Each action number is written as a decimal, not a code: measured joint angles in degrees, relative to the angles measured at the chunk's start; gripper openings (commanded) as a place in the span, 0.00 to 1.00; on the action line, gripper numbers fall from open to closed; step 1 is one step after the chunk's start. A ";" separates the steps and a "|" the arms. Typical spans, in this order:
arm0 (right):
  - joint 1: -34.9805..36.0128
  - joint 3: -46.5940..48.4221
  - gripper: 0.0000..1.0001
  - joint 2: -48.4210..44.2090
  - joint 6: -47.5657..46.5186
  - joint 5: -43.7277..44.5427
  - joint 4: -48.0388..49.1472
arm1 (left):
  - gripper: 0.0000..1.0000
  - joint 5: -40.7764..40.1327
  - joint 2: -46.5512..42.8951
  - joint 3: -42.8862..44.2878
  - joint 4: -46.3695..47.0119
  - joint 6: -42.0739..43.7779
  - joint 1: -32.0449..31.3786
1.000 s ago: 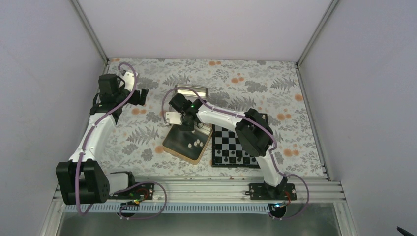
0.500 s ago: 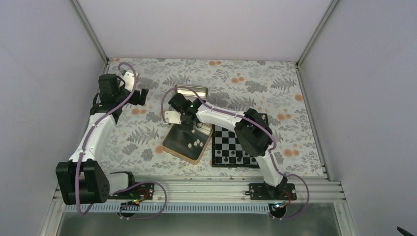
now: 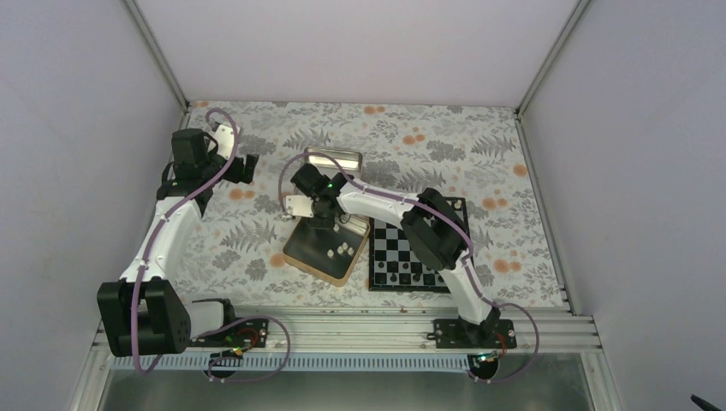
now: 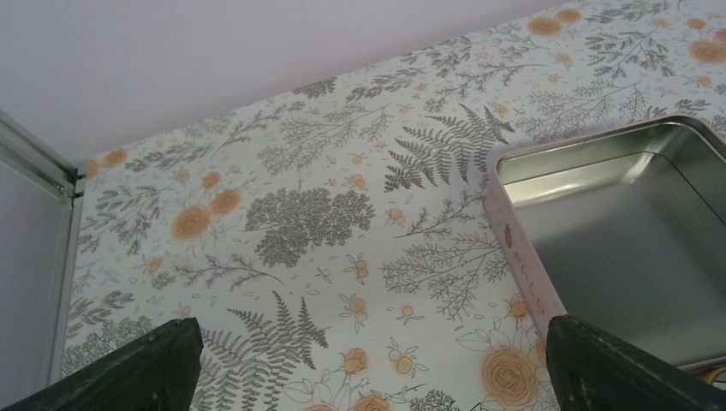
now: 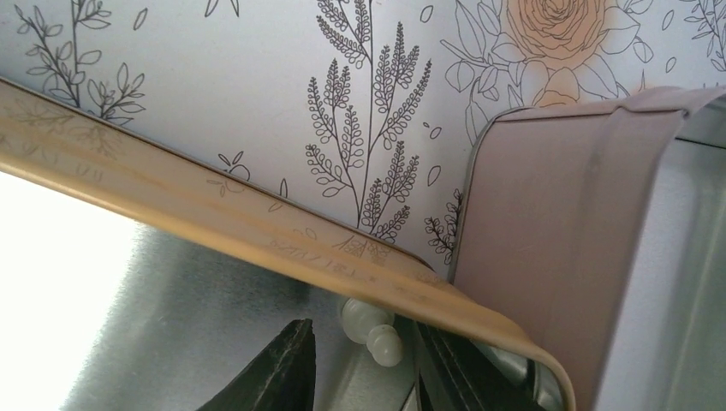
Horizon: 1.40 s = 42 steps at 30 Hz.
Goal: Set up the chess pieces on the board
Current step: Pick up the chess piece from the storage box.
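The black-and-silver board (image 3: 409, 247) lies right of centre, with tiny dark pieces on its near rows. Several cream chess pieces (image 3: 342, 249) lie in a tan-rimmed tin (image 3: 301, 257) left of the board. My right gripper (image 3: 322, 219) reaches down into that tin's far corner. In the right wrist view its fingers (image 5: 287, 368) stand partly open on either side of one cream piece (image 5: 374, 330), which stands upright by the tin's wall (image 5: 257, 227); a gap shows beside the left finger. My left gripper (image 3: 251, 168) hovers at the far left, open and empty (image 4: 370, 324).
A second, pink-rimmed metal tin (image 3: 335, 162) (image 4: 522, 265) stands behind the first, its corner touching it (image 5: 548, 223). Floral cloth (image 3: 257, 231) covers the table. Walls close in on the left, back and right, and a metal rail (image 3: 342, 330) runs along the near edge.
My right arm's elbow has shifted slightly left, while its gripper stays in the tin's corner. The left arm has not moved.
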 measured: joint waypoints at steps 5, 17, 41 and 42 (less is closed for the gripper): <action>-0.02 0.00 0.27 0.00 0.00 0.00 0.04 | 1.00 0.07 0.00 0.00 0.00 0.00 0.00; -0.02 0.00 0.10 0.35 -0.15 0.00 0.15 | 1.00 0.07 0.00 0.00 0.00 0.00 0.00; -2.97 -0.94 0.05 -16.48 1.57 -6.73 -7.13 | 1.00 0.07 0.02 0.00 0.00 0.00 0.00; -4.02 -1.11 0.05 -19.19 1.75 -7.23 -7.28 | 1.00 0.07 0.02 0.00 0.00 0.00 0.00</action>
